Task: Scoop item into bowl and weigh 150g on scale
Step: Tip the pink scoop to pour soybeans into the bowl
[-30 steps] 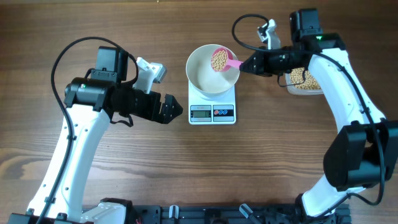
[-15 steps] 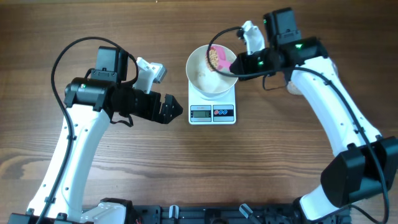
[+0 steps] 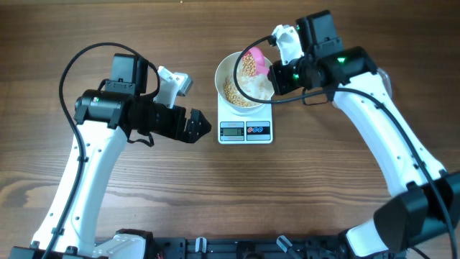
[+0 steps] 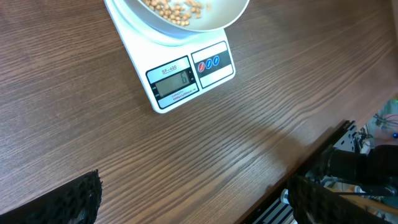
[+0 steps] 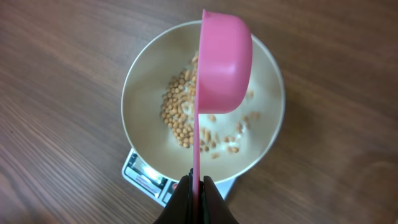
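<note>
The white bowl (image 3: 228,72) stands on the white scale (image 3: 245,129) at the table's middle, with a scatter of pale-tan beans (image 3: 233,92) in its bottom. My right gripper (image 3: 277,75) is shut on the handle of a pink scoop (image 3: 253,61), which is tipped on its side over the bowl. From the right wrist, the scoop (image 5: 224,62) hangs edge-on above the beans (image 5: 177,112) and the bowl (image 5: 140,87), its thin handle pinched in the gripper (image 5: 196,186). My left gripper (image 3: 198,126) is open and empty, just left of the scale (image 4: 186,78).
In the left wrist view the table's front edge (image 4: 311,155) runs diagonally at the lower right, with dark equipment beyond it. The scale's display (image 4: 173,79) and three buttons (image 4: 208,62) face the near side. Both arms' bases sit at the near edge.
My right gripper kept the scoop over the bowl and rolled it onto its side; beans dropped into the bowl. The left arm stayed still.
</note>
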